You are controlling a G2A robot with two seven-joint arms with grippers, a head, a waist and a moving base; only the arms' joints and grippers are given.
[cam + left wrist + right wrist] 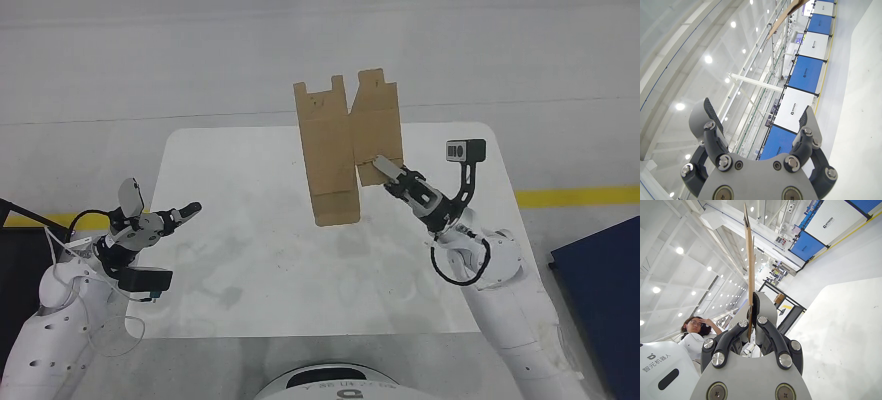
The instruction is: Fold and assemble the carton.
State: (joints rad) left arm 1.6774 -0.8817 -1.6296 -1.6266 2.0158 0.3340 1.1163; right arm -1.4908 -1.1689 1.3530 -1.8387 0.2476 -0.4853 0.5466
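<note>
Gripping the flat brown cardboard carton [332, 150] by its near right corner, the right gripper [383, 168] holds it raised over the far side of the white rounded table [260, 260], arm stretched forward. The left gripper [160, 203] sits at the table's left edge, fingers spread wide, tilted upward.

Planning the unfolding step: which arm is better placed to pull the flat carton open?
Probably left. The right gripper is shut on the carton at its edge, holding it above the table. The left gripper is open, empty and free to take the other panel.
</note>
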